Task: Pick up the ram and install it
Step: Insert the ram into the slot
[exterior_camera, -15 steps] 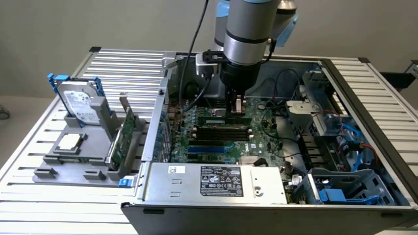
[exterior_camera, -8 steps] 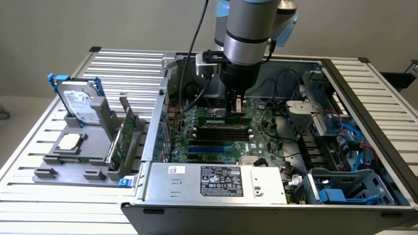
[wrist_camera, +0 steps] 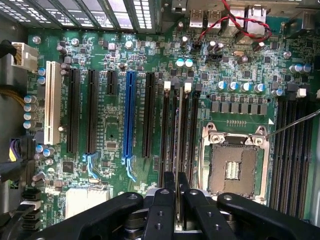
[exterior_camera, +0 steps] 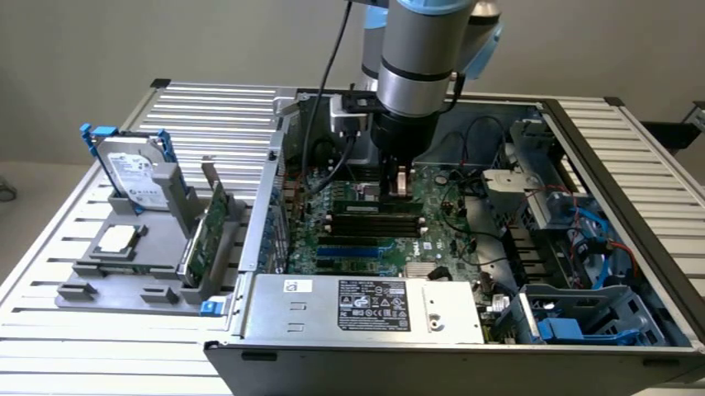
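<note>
My gripper (exterior_camera: 399, 175) reaches down into the open computer case, over the motherboard (exterior_camera: 441, 235). It is shut on the ram (exterior_camera: 401, 185), a thin stick held on edge just above the black memory slots (exterior_camera: 375, 216). In the wrist view the black fingers (wrist_camera: 161, 210) pinch the ram (wrist_camera: 176, 170), which shows edge-on as a narrow strip. The strip runs in line with the long memory slots (wrist_camera: 184, 130), between their white latches. Whether the ram touches a slot I cannot tell.
A grey stand outside the case, at the exterior view's left, holds a hard drive (exterior_camera: 134, 177), a green expansion card (exterior_camera: 210, 227) and a processor (exterior_camera: 115, 239). The power supply (exterior_camera: 369, 304) fills the case front. The processor socket (wrist_camera: 234, 167) lies beside the slots; cables and drive bays (exterior_camera: 573, 239) crowd the right.
</note>
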Robot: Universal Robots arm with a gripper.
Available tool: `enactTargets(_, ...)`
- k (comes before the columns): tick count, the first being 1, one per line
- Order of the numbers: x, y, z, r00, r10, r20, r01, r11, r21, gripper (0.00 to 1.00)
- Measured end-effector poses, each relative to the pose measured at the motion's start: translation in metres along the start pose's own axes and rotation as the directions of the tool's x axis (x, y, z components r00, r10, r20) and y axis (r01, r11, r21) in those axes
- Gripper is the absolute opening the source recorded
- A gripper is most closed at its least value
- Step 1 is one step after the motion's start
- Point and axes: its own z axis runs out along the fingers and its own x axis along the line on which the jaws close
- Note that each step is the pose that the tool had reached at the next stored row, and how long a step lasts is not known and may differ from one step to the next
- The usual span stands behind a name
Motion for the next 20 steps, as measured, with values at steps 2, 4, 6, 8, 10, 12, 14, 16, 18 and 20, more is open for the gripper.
enactTargets(2,0.001,0.0,0.0014,1.0,0.0,0.0001,0.0,1.0,-0.0012,0.14)
enactTargets(4,0.002,0.0,0.0029,1.0,0.0,0.0003,0.0,1.0,-0.0015,0.14)
enactTargets(6,0.002,-0.0001,0.0043,1.0,0.001,0.0003,-0.001,1.0,-0.0018,0.14)
enactTargets(8,0.002,-0.0001,0.0055,1.0,0.002,0.0002,-0.002,1.0,-0.0018,0.14)
enactTargets(10,0.003,-0.0002,0.0066,1.0,0.002,0.0004,-0.002,1.0,-0.0018,0.14)
enactTargets(12,0.004,-0.0001,0.0076,1.0,0.002,0.0012,-0.002,1.0,-0.0017,0.14)
enactTargets(14,0.004,-0.0001,0.0086,1.0,0.003,0.002,-0.003,1.0,-0.0016,0.14)
enactTargets(16,0.005,-0.0001,0.0096,1.0,0.003,0.0027,-0.003,1.0,-0.0016,0.14)
enactTargets(18,0.006,-0.0001,0.0104,1.0,0.003,0.0037,-0.003,1.0,-0.0016,0.14)
enactTargets(20,0.007,-0.0002,0.011,1.0,0.003,0.0047,-0.003,1.0,-0.0015,0.14)
